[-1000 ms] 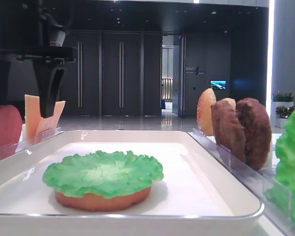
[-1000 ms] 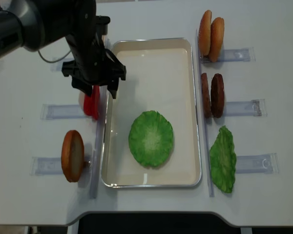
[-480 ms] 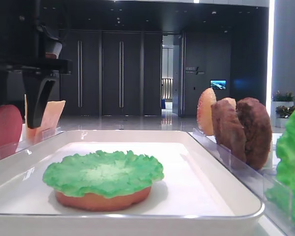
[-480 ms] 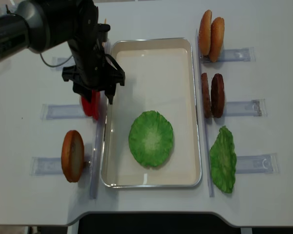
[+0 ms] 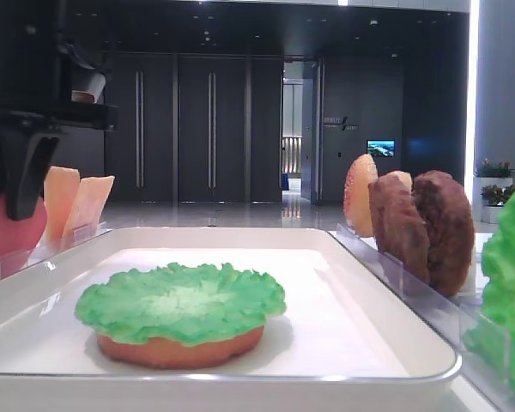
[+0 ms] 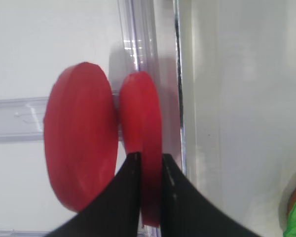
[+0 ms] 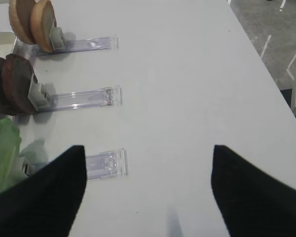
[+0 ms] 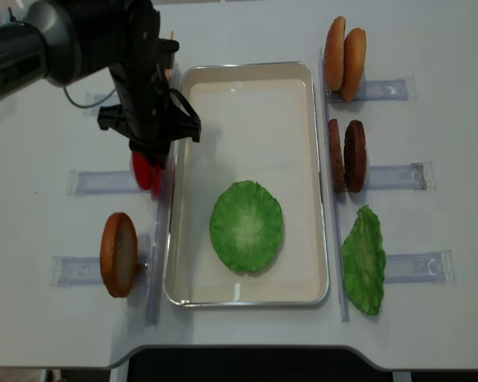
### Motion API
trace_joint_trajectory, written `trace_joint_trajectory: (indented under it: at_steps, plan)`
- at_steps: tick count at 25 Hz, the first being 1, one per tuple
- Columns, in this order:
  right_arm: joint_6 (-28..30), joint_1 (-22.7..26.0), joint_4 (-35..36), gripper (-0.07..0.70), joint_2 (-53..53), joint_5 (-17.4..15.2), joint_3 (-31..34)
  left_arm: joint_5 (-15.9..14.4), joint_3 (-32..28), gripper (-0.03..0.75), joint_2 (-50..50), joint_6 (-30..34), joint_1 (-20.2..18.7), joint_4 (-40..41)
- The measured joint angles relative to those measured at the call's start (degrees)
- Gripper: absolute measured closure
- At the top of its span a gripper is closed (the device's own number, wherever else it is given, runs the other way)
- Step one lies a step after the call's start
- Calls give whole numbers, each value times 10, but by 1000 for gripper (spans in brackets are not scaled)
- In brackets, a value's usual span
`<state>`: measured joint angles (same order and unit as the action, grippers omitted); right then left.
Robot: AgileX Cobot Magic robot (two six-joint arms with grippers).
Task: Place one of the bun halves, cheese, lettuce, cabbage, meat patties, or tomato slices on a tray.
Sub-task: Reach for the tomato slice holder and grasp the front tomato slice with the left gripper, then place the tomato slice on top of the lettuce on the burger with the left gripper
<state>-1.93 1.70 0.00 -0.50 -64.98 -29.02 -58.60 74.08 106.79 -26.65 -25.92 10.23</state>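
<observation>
White table, left pincer clamped on tomato slice.

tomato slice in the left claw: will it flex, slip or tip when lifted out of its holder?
Probably stiff: the pinched tomato slice stands on edge, unbent. Its smooth surface may slip, since the left claw is shut on the upper edge only. The second slice stands close beside it and might tip as it goes.

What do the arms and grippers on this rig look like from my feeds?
The left arm is bulky, rounded and glossy black with grey highlights, and a thin dark cable loops beside it. The left gripper has matte black, tapering fingers. The right gripper's fingers are broad, plain black wedges without markings.
</observation>
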Motion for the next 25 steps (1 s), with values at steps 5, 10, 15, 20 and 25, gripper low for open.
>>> trace_joint_trajectory:
  at_steps: [5,10,15,20,25]
  plan:
    - [0,0,0,128,0,0,0,-5,1,652,0,0,0,1]
    - [0,0,0,128,0,0,0,-12,1,654,-4,3,0,0]
    - [0,0,0,128,0,1,0,-35,14,655,-31,33,0,-32]
    - [0,0,0,128,0,1,0,-35,20,655,-80,57,0,-71]
    - [0,0,0,128,0,1,0,-35,20,655,-121,100,0,-120]
